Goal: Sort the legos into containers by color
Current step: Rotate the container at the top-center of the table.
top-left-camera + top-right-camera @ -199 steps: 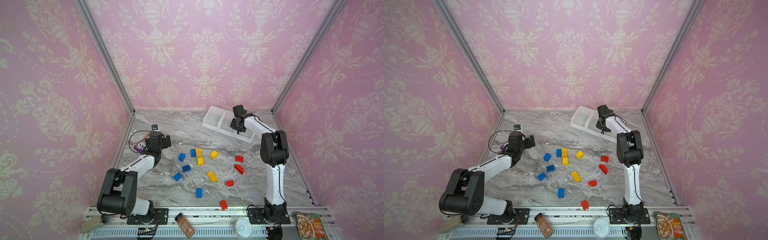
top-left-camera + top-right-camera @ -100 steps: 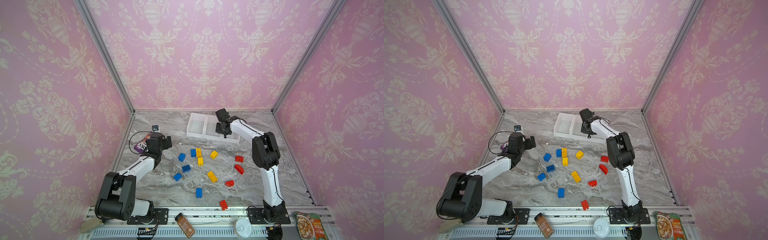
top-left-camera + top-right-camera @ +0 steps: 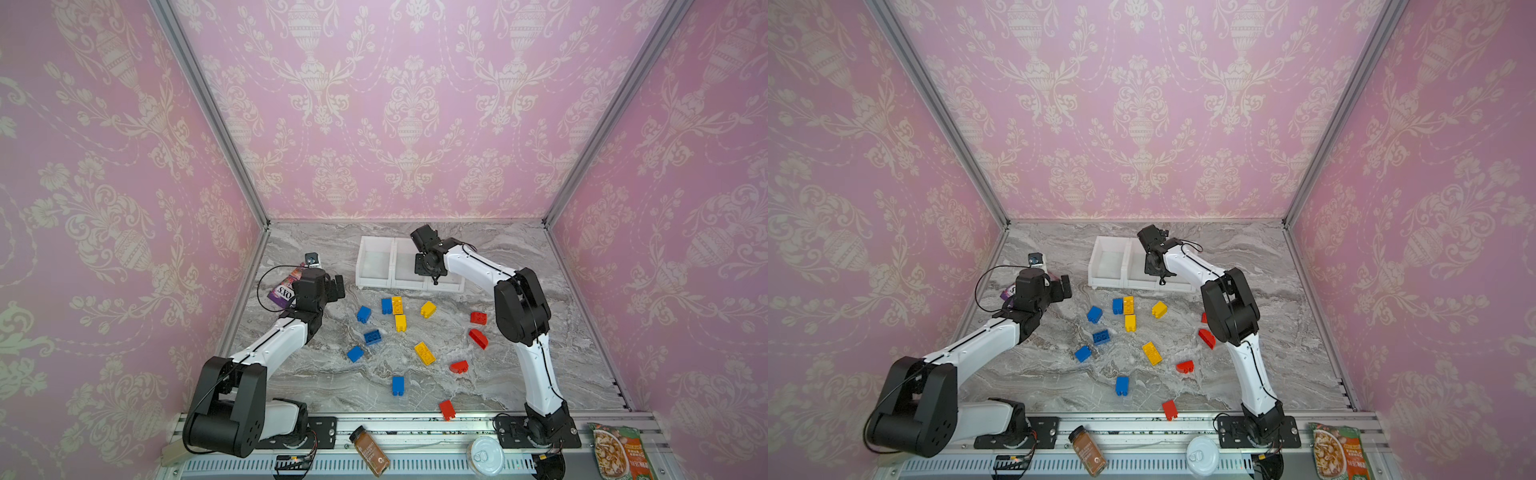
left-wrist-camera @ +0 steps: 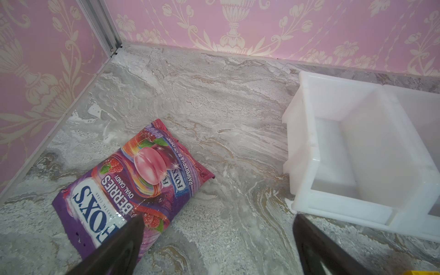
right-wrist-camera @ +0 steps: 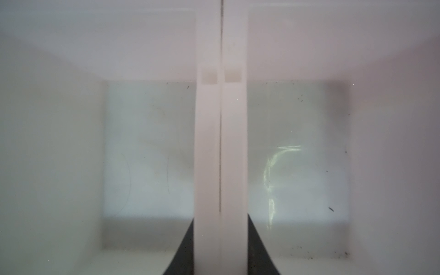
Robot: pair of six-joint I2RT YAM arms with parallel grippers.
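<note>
Marble tabletop (image 3: 332,386) stretches from my bases to the pink walls, and every one of the legos (image 3: 400,323) lies on my side of the containers (image 3: 376,266), with none inside them. Farthest from the containers is a red brick (image 3: 447,409). Closer to them, the blues sit toward their left end, the yellows before their middle and the reds toward their right end.

Just off the containers' left end my left gripper (image 3: 336,286) hovers with its jaws spread wide and empty, a candy bag (image 4: 133,176) on its far side from the containers. My right gripper (image 3: 432,272) is down on the containers themselves, pinching the double wall between the middle bin and the right one. That wall runs away from me, while the row lies across me.

I judge my next pick lies back toward me from the containers. The left gripper is nearer the blues, and the right is nearer the reds once it lets go.
</note>
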